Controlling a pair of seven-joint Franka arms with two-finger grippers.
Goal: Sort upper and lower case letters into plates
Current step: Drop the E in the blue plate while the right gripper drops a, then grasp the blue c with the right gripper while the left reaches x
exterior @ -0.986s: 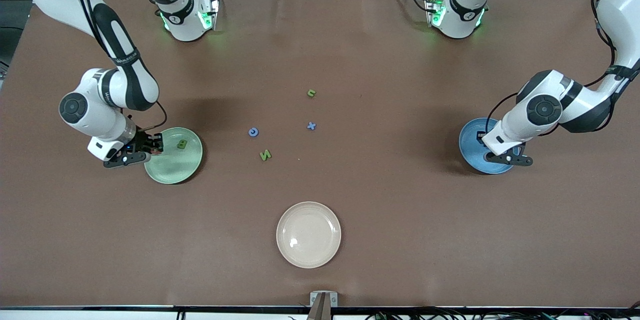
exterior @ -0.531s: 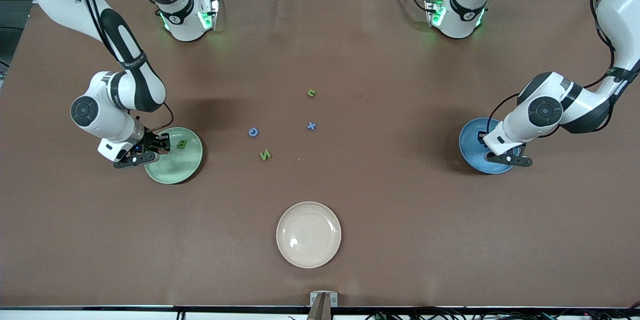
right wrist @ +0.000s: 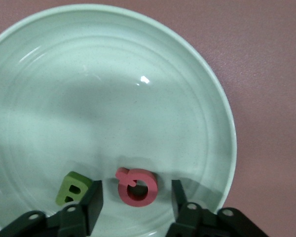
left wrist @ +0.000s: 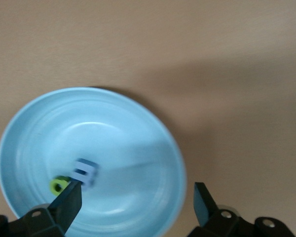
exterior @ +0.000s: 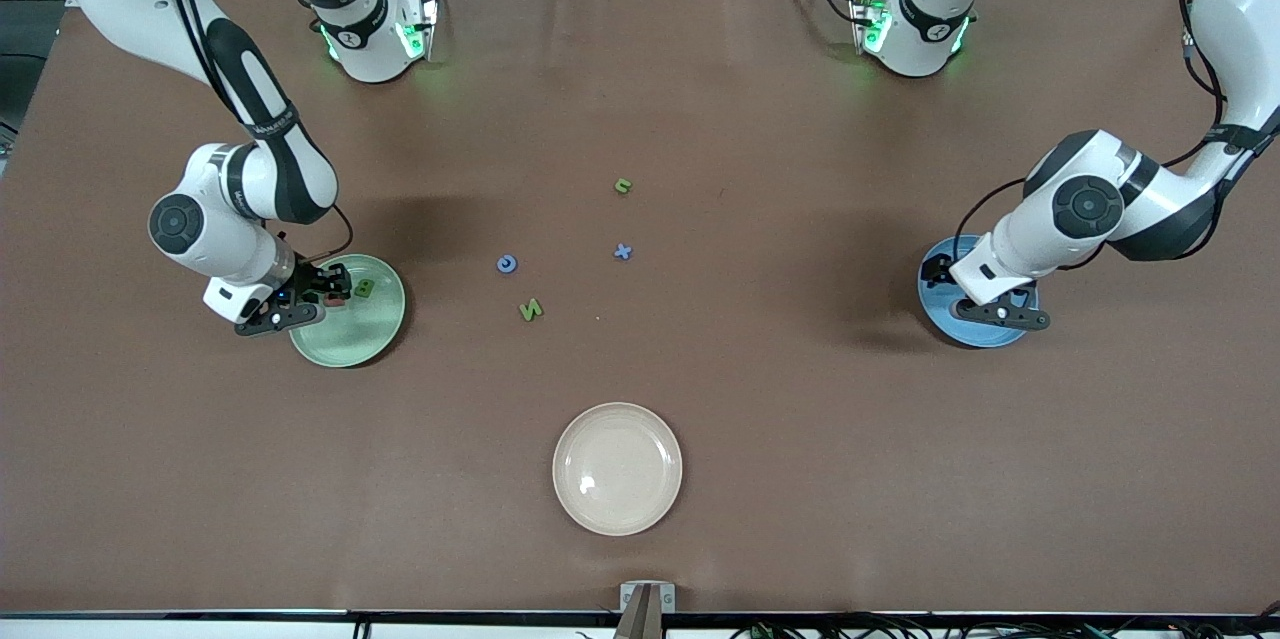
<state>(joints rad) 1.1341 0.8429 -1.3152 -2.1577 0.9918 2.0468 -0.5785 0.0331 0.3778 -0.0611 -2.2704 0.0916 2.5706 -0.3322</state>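
- Release is the step in hand on both sides: each end effector hangs over its own plate with its fingers apart and nothing pinched between them.
- Right end effector [right wrist: 133, 205]: fingers spread, with the red Q [right wrist: 136, 185] lying loose on the mint green plate [exterior: 375, 331] between them; a green B [right wrist: 73, 188] lies just beside it in the same plate.
- Left end effector [left wrist: 138, 207]: fingers spread wide over the blue plate [left wrist: 34, 118]; a blue letter [left wrist: 85, 172], blurred so I cannot read it, sits in the plate next to a green letter [left wrist: 59, 185], partly hidden by one finger.
- Pose: the right arm comes down from its base with the wrist bent low over the mint green plate's rim at the right arm's end of the worktop [exterior: 800, 439]; the left arm folds down likewise over the blue plate at the left arm's end.
- Left to sort, mid-worktop and well apart from both plates: a green n [exterior: 623, 185], a blue x [exterior: 622, 251], a blue C [exterior: 507, 264] and a green N [exterior: 531, 309], the last being nearest the front camera.
- Next move, as I judge it: lift each end effector straight up clear of the rim, swing toward the centre and come down over one small flat letter with the fingers straddling it closely.
- A cream-white plate [exterior: 617, 468] sits nearest the front camera with nothing in it.
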